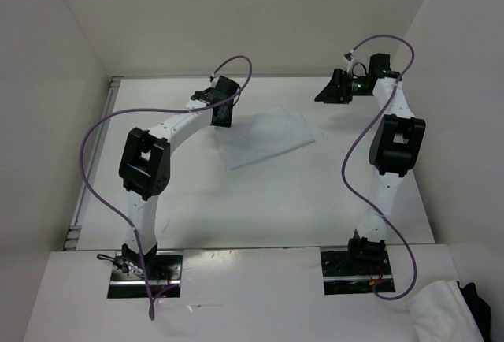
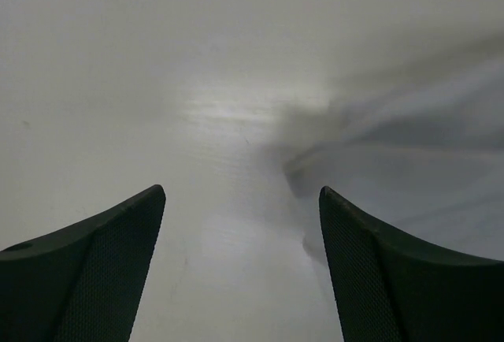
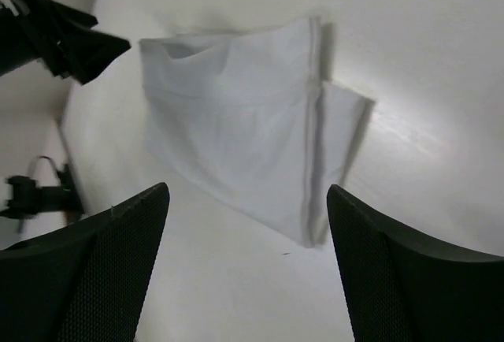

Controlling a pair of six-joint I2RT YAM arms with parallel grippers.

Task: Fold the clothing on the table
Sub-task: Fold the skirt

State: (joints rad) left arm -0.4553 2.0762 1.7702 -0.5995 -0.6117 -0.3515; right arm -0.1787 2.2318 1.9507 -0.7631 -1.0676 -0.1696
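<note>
Lying flat on the worktop [image 1: 276, 208], centre-far, between the two arms: the clothing [image 1: 264, 137], one piece of thin, plain white fabric, a four-sided patch set at a slant.
- Right wrist view: a doubled edge runs down the clothing, with a narrower flap projecting beyond it; faint creases.
- Left fingers [image 2: 94, 263]: apart, nothing between them, just beside the clothing's left edge.
- Right fingers [image 3: 102, 263]: apart, empty, right of centre, raised just past the clothing's far-right corner.
- Hard to make out: the left wrist view gives the fabric only as a grey blur at right; the garment type cannot be told.
- Surface: matte white, with a metal strip [image 1: 79, 216] along the left edge.
- Room: white wall panels [image 1: 260, 11] on three sides; a wrinkled white fabric mound [image 1: 445, 310] at near right, cut off by the frame.
</note>
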